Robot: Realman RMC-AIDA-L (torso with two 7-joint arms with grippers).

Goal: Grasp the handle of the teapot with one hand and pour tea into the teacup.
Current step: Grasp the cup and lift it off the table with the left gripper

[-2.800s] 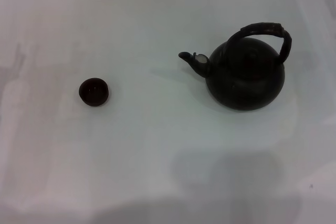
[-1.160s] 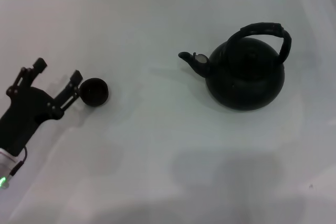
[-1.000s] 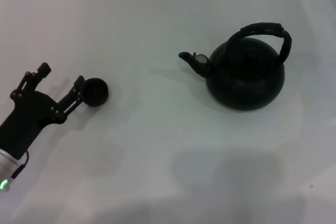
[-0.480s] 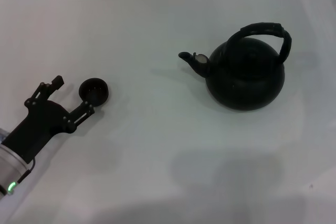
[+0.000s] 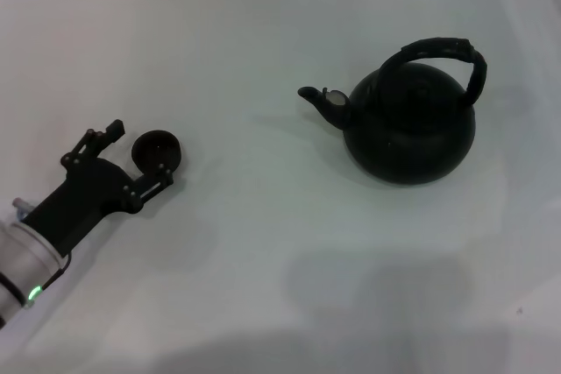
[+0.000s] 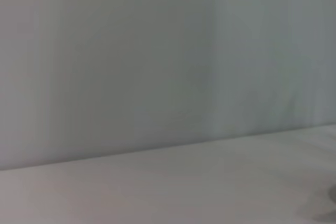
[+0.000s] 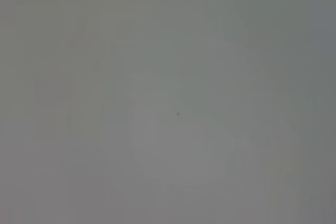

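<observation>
A black teapot (image 5: pixel 410 124) with an arched handle (image 5: pixel 441 57) stands upright at the right of the white surface (image 5: pixel 263 251), the tiny teacup (image 5: pixel 157 151) well apart at the left, between the wide-spread fingers of the left end effector (image 5: pixel 138 157).

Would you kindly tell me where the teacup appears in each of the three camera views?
Head view: the teacup sits left of centre on the white table, between the open fingers of the left gripper.
Left wrist view: not identifiable; only a dark sliver shows at the picture's edge.
Right wrist view: not in it.
Shared landmark: the white table surface.
</observation>
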